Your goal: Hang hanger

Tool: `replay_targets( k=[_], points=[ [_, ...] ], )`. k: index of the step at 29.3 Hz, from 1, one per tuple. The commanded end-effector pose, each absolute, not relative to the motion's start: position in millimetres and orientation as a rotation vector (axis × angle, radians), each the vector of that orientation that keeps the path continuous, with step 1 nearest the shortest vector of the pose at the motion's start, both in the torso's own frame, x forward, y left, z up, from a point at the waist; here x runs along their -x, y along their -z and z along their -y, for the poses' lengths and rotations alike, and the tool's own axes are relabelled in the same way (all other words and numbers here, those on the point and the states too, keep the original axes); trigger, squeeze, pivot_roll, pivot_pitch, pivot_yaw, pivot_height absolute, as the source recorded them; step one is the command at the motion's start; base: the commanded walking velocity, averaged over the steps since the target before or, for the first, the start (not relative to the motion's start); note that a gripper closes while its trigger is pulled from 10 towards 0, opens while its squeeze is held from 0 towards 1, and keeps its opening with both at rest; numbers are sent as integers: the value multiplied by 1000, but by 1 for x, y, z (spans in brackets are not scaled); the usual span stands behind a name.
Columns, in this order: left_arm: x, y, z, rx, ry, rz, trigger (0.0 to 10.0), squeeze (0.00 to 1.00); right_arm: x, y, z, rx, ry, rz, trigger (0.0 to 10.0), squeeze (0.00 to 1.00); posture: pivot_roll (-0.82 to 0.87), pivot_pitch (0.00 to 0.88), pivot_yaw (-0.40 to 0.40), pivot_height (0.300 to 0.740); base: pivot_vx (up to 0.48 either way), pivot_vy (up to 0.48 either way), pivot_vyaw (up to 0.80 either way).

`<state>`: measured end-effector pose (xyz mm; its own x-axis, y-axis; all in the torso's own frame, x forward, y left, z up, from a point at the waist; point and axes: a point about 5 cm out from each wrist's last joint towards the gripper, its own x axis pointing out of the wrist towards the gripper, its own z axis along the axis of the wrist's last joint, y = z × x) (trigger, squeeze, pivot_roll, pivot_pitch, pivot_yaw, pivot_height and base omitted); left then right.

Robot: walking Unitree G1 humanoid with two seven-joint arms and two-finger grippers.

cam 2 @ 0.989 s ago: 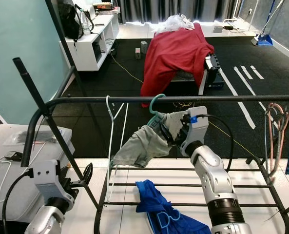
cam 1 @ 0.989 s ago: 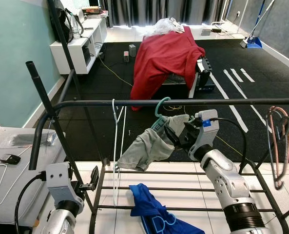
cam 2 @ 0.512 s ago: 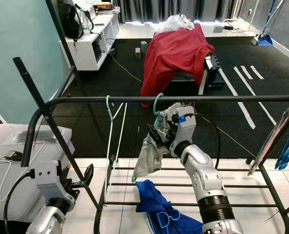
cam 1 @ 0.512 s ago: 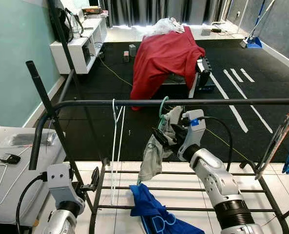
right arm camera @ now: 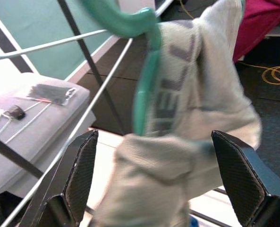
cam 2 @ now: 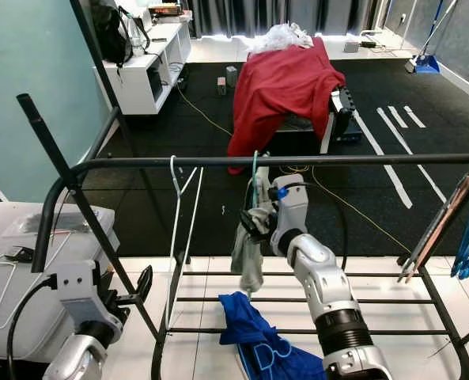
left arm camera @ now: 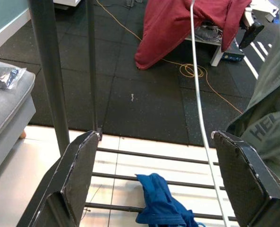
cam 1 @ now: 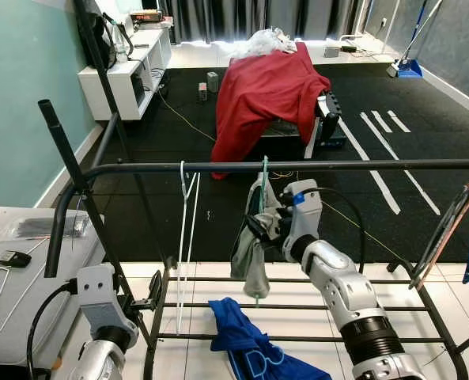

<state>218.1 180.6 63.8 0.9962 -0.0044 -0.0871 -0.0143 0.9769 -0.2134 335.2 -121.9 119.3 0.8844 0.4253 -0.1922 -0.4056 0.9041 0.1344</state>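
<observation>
Fingers of the right gripper [right arm camera: 149, 182] spread wide beside the green hanger [cam 1: 263, 176], hooked over the rack's top rail [cam 1: 361, 165] mid-span with its grey garment [cam 1: 251, 249]. Withdrawing carelessly could snag cloth and unhook it. Left gripper [left arm camera: 154, 182] idles open.

Right gripper [cam 1: 259, 229] raised, fingers apart.

The grey shirt [cam 1: 252, 252] hides most of the green hanger [cam 1: 263, 172], the right wrist view is blurred, and the blue garment [cam 1: 250, 348] runs off the bottom edge.
</observation>
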Motion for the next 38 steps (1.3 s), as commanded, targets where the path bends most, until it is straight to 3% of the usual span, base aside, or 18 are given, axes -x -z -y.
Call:
replay_targets(
  k=[1, 17, 18, 38],
  points=[
    [-217, -61, -180, 225, -10, -95, 10000, 0, -335, -122, 115, -94, -468, -220, 10000, 0, 1, 0, -5, 740, 0, 0, 0],
    [-217, -61, -180, 228, -8, -94, 10000, 0, -336, -106, 131, 96, -351, -337, 9922, 0, -5, 0, -3, 740, 0, 0, 0],
    [-217, -61, -180, 228, -8, -94, 10000, 0, -337, -107, 132, 95, -342, -335, 0, 0, -5, 0, -3, 740, 0, 0, 0],
    [-217, -60, -180, 232, -5, -94, 10000, 0, -330, -124, 135, 154, -345, -205, 0, 0, -20, 0, -2, 740, 0, 0, 0]
  ],
)
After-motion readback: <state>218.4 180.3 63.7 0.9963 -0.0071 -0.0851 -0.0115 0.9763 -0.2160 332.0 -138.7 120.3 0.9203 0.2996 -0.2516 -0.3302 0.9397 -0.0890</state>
